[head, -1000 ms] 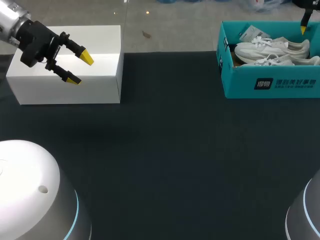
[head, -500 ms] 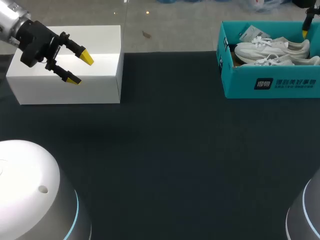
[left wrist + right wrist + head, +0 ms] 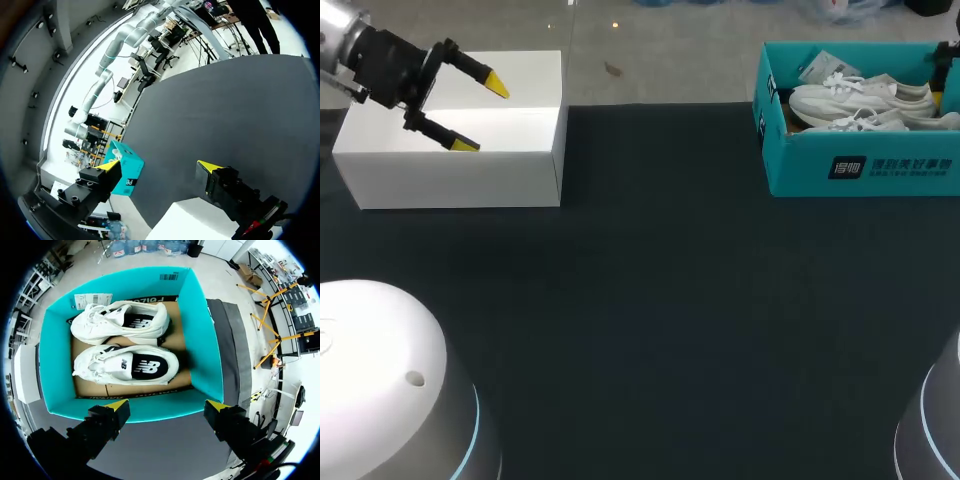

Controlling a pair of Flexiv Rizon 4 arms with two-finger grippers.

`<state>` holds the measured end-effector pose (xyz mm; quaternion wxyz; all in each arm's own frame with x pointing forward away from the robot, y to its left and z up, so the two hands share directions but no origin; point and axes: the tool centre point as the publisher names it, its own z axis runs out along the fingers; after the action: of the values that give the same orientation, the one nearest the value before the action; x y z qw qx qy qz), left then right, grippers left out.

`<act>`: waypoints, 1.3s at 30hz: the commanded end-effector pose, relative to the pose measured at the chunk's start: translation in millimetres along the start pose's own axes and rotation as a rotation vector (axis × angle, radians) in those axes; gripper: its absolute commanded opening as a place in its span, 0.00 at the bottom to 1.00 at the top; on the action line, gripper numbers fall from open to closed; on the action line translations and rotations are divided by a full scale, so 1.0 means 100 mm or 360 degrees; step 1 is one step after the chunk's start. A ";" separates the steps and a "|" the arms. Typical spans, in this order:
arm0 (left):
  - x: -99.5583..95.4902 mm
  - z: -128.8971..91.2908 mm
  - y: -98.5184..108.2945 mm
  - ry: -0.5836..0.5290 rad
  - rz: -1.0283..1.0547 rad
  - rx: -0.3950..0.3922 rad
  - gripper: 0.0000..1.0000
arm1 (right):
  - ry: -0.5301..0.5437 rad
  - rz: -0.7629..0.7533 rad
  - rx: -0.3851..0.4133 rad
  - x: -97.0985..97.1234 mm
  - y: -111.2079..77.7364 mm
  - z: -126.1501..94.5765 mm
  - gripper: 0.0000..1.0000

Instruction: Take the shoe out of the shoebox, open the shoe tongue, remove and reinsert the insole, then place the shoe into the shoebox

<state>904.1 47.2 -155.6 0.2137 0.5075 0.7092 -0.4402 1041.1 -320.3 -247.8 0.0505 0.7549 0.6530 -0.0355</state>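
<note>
My right gripper (image 3: 168,404) hangs wide open and empty above the near wall of the teal shoebox (image 3: 197,330), where two white shoes (image 3: 100,362) lie side by side, soles down. Well away from the shoebox, my left gripper (image 3: 480,115) gapes open, holding nothing, over a white box (image 3: 510,180).

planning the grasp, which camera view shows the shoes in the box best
The right wrist view: it looks straight down into the teal shoebox, so both white shoes show whole, side by side. The head view shows them side-on, partly hidden by the box wall. The left wrist view shows the shoebox small and at a slant, with only a bit of white shoe inside.
</note>
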 end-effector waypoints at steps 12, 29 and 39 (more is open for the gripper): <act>0.00 -0.03 -0.12 -0.0055 0.0074 -0.0041 1.00 | 0.0262 -0.0205 -0.0286 -0.13 -0.45 -0.09 1.00; -0.13 -0.23 0.23 -0.0174 -0.1202 -0.0434 1.00 | -0.0018 -0.0567 -0.0348 -0.05 -1.00 0.01 1.00; -0.07 -0.44 0.38 -0.0437 -0.1857 -0.0781 1.00 | -0.0052 -0.0822 -0.0299 -0.04 -1.43 0.14 1.00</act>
<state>954.4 85.4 -143.9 0.1762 0.2560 0.8471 -0.4311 910.7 -304.8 -265.6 0.0966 0.5610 0.8217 -0.0278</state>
